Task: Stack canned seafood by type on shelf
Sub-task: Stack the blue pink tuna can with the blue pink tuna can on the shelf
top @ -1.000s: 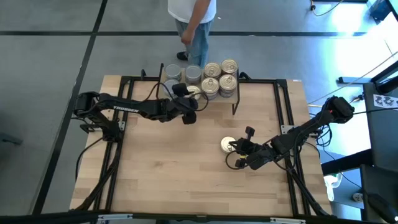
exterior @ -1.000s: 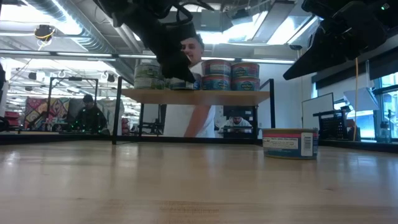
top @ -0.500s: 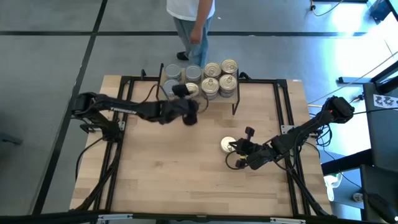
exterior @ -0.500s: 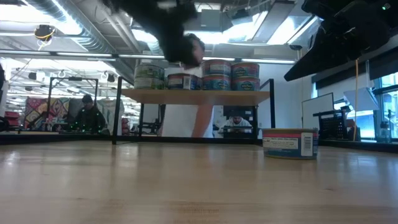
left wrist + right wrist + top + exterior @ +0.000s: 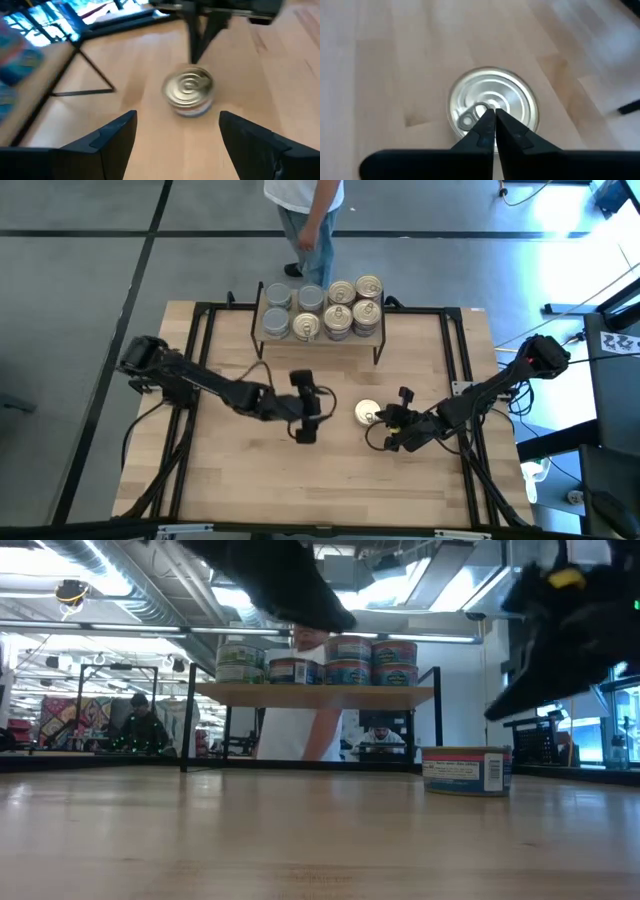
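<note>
Your one loose can (image 5: 367, 413) stands upright on the table (image 5: 240, 480) between both grippers, the right gripper (image 5: 393, 420) pinched shut just beside it, nearer than the wide-open left gripper (image 5: 318, 408), while eight can tops show on the shelf (image 5: 262, 332).

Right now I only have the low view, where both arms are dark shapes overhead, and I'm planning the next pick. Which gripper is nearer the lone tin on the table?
Observer: In the high view they flank it: left gripper on one side of the tin, right gripper on the other.
Operator: Is the left one open?
Observer: Yes. Its wrist view shows the fingers spread wide, with the tin ahead, untouched.
Operator: And the right?
Observer: Shut. Its fingers are pressed together over the tin's pull-ring lid.
</note>
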Controlling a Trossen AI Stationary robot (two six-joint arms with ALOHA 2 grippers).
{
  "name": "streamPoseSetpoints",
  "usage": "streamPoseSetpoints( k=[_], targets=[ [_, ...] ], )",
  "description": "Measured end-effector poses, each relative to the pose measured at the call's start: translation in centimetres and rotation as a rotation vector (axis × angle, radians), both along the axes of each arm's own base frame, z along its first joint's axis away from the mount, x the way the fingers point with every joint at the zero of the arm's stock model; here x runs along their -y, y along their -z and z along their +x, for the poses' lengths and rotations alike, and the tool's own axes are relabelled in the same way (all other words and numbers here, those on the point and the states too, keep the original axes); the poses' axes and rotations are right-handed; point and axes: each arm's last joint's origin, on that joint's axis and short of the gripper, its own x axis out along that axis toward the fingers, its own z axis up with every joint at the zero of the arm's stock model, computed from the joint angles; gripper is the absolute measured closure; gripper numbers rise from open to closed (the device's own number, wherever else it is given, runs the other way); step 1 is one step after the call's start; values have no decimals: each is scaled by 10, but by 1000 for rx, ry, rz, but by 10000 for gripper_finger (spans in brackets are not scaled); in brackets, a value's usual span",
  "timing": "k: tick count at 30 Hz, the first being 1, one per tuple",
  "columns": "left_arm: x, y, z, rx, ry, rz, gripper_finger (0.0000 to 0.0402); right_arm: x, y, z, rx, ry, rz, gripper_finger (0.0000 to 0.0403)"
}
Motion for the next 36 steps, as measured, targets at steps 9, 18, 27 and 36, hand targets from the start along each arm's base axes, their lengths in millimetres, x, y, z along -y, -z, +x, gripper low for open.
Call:
streamPoseSetpoints(
  k=[9,18,27,36],
  targets=[
    [-4,68,30,-70,-24,22,121,15,35,-18,59,78,60,388],
    [-9,97,43,-76,30,103,121,17,39,-22,48,90,48,388],
    [-4,115,64,-171,180,347,121,18,41,-24,18,88,35,388],
    [-1,111,83,-172,262,533,121,18,43,-25,4,76,53,388]
  ],
)
